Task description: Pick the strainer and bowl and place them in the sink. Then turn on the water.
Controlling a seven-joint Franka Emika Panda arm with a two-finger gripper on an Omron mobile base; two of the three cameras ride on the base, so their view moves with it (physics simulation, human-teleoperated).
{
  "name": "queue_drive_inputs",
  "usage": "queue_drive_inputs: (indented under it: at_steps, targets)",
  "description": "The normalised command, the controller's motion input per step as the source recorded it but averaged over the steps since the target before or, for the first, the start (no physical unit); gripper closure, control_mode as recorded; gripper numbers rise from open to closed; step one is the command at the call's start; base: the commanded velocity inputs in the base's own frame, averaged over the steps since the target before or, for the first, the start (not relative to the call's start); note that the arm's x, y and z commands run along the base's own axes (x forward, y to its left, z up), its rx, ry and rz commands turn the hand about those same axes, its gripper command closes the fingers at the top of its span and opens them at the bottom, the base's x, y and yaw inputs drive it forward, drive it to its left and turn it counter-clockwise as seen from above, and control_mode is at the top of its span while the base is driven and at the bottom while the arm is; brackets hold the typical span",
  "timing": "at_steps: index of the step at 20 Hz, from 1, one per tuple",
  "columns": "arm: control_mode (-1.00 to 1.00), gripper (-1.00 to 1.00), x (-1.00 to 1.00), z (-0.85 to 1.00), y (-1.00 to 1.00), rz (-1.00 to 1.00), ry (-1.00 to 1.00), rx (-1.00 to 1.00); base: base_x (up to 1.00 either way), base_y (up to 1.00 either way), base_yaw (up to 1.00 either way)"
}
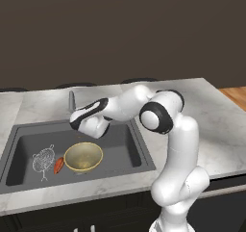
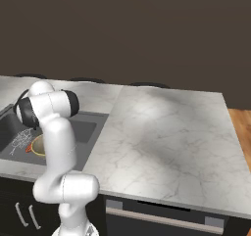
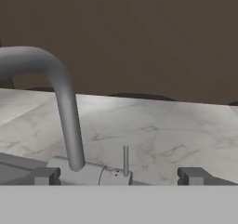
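Arm bent low over the sink [image 1: 19, 144], forearm level, claw [image 3: 118, 175] facing the faucet [image 3: 62, 102]. Claw spread wide, empty, just before the faucet's handle [image 3: 125, 159].

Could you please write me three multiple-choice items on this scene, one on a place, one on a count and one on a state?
1. Where is the bowl?
A. on the counter
B. in the sink
C. in the gripper

2. How many things lie in the sink?
A. one
B. two
C. three

3. How does the gripper stand?
A. open, empty
B. shut on the strainer
C. shut on the tap

Answers: 1 B, it sits on the dark basin floor. 2 C, strainer, bowl and a small orange thing. 3 A, fingertips wide apart before the tap.
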Motion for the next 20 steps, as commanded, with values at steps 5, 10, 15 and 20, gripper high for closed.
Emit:
queue_drive_inputs:
  at_steps: [5,10,15,20]
  targets:
    - [-1.00,-1.00,0.07,-0.25,0.00,0.00,0.00,0.00,0.00,0.00,0.00]
    - [-1.00,-1.00,0.08,-0.21,0.00,0.00,0.00,0.00,0.00,0.00,0.00]
    - [-1.00,-1.00,0.17,-0.04,-0.02,0.00,0.00,0.00,0.00,0.00,0.00]
    - [-1.00,-1.00,0.21,-0.01,-0.09,0.00,0.00,0.00,0.00,0.00,0.00]
